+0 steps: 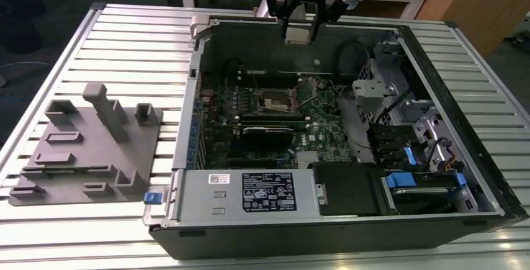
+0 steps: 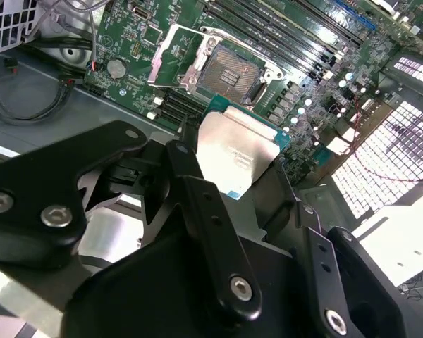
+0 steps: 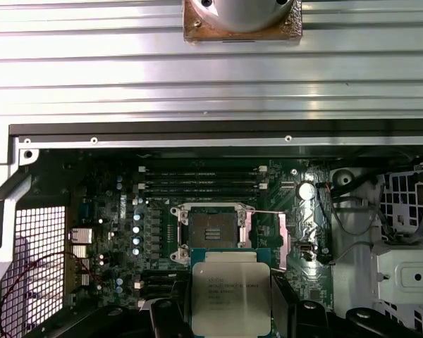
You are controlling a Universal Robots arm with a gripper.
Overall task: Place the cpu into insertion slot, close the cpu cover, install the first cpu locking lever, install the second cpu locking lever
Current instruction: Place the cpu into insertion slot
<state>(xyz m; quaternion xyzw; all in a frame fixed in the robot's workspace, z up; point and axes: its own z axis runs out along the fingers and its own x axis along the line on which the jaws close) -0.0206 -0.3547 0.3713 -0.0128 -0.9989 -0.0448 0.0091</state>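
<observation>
In the first wrist view the cpu (image 3: 230,299) has a dull silvery-grey top with faint dark print and a teal-green border. The insertion slot (image 3: 213,230) is dark-centred with a speckled pin grid and a silvery rim, on a green circuit board (image 3: 113,211) crossed by black memory slots (image 3: 197,179). A mesh panel (image 3: 28,246) shows a white square grid over dark. The gripper (image 2: 233,169) is matte black with silver screws. In the exterior view the table (image 1: 124,46) is silvery with ribbed stripes. A plain grey fixture (image 1: 91,152) lies at 9 o'clock from the black case (image 1: 331,245), and blue tabs (image 1: 403,180) show at 4 o'clock inside it.
</observation>
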